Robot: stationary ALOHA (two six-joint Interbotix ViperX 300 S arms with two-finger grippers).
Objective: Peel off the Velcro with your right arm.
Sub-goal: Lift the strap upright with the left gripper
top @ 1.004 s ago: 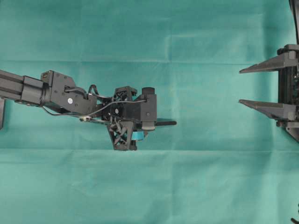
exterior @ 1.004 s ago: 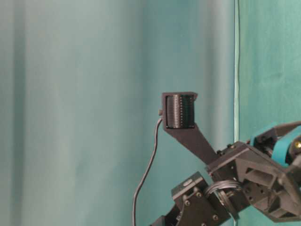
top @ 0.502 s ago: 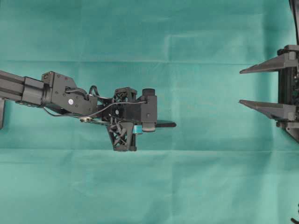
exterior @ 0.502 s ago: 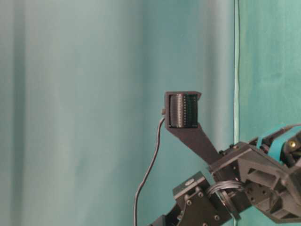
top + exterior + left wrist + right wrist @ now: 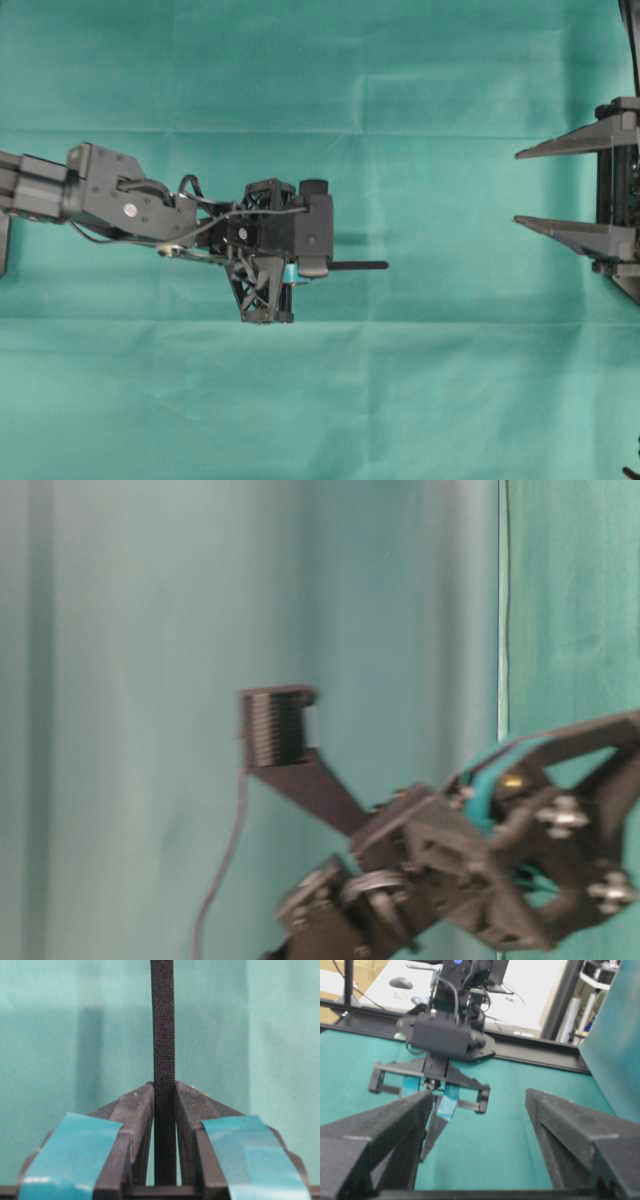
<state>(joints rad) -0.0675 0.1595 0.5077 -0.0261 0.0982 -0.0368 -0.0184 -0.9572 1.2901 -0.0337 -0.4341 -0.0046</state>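
2 layers make up the thin black Velcro strip, clamped upright between the teal-taped left gripper above the green cloth; the plain black right gripper waits wide open, empty, well apart; it should pinch only 1 layer at the free tip.

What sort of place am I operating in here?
Likely a robotics lab bench: a green cloth covers the table, a green backdrop hangs behind it, and a desk with a computer mouse and cables sits beyond.
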